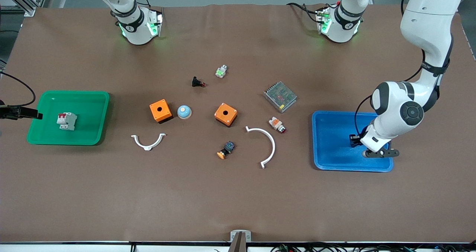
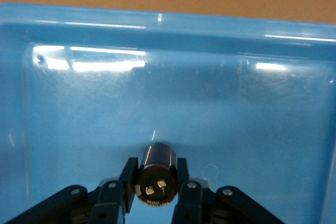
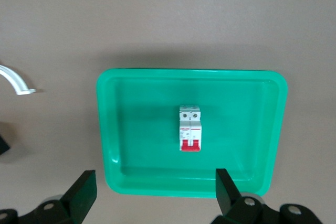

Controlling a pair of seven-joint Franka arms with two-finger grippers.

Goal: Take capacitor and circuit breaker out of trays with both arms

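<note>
The capacitor [image 2: 156, 174], a small black cylinder, is clamped between the fingers of my left gripper [image 2: 155, 170], which is shut on it low inside the blue tray [image 2: 79, 129]. In the front view that gripper [image 1: 380, 153] is down in the blue tray [image 1: 331, 159] and the capacitor is hidden. The breaker [image 1: 67, 121], white-grey with red levers, lies in the green tray [image 1: 89, 133]. My right gripper [image 3: 155, 178] hangs open above the green tray's rim [image 3: 113, 129], well apart from the breaker [image 3: 190, 128]. It shows at the front view's edge [image 1: 33, 114].
Between the trays lie two orange boxes [image 1: 160, 110] [image 1: 225, 114], a blue-white dome [image 1: 184, 112], two white curved brackets [image 1: 148, 142] [image 1: 264, 146], a metal mesh box [image 1: 280, 96] and several small button parts [image 1: 198, 82] [image 1: 226, 149] [image 1: 277, 124].
</note>
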